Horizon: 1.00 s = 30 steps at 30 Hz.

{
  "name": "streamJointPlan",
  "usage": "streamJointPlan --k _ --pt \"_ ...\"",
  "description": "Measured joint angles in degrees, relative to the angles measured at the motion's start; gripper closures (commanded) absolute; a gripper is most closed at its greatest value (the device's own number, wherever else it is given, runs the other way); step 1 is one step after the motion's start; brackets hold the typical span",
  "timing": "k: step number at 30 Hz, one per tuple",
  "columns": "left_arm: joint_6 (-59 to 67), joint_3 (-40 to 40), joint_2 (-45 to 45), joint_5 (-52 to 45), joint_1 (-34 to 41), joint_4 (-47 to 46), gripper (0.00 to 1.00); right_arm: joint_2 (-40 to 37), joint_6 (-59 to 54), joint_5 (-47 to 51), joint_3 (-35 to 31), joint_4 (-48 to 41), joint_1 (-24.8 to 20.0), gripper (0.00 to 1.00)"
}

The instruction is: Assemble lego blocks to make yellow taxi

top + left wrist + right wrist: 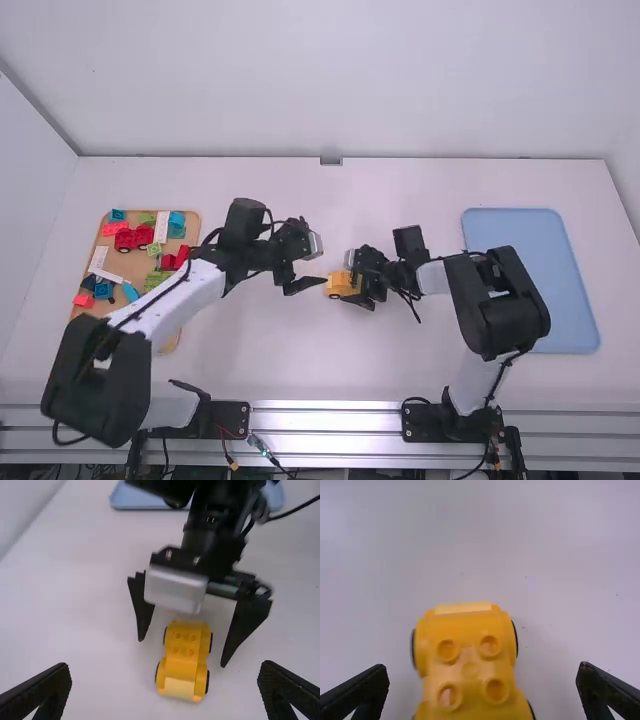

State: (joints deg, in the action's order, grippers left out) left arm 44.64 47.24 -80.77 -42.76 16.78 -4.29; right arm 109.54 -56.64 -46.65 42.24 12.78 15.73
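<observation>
Nearest me, at the table's [260,360] close edge, the two arms are planted on their bases, the left arm [165,300] leaning toward the middle over part of a tan tray [137,264]. Close in on that tray lies a small red block [83,299], with a bright blue brick [104,290] just beyond it. About level with those, out in the middle of the table, the yellow car [340,285] stands upright on its black wheels, round studs showing on its top and a paler piece at one end. The right claw [350,277] is over it, fingers spread apart, one to each side of the body and not pinching it. The left claw [316,256] hangs near the car's other end, its fingers wide apart too, with nothing between them. Off to the right, past the right arm [450,275], a pale blue tray [530,290] lies flat. Farther up the tan tray sits a red wheeled piece [133,238], with green bricks and a white one around it, and behind everything rises the plain back wall [330,80].
</observation>
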Motion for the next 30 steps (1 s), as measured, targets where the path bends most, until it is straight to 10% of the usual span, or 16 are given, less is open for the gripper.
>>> streamJointPlan --k 3,12,22,30 --pt "-0.04 0.0 3.63 1.66 -0.66 -2.27 0.01 2.32 0.37 1.7 2.56 -3.13 0.87 0.01" --pt "-0.04 0.0 7.76 8.0 -0.81 -5.16 0.01 3.61 -1.27 3.32 6.69 -8.85 1.51 0.5" --pt "-0.04 -2.58 7.76 12.48 -0.83 0.26 0.01 0.24 -3.5 7.89 11.19 -23.47 -1.36 0.52" --pt "-0.02 -6.6 7.76 20.5 -0.81 9.14 0.01 -13.68 -0.76 23.08 15.93 -34.25 -15.76 0.52"
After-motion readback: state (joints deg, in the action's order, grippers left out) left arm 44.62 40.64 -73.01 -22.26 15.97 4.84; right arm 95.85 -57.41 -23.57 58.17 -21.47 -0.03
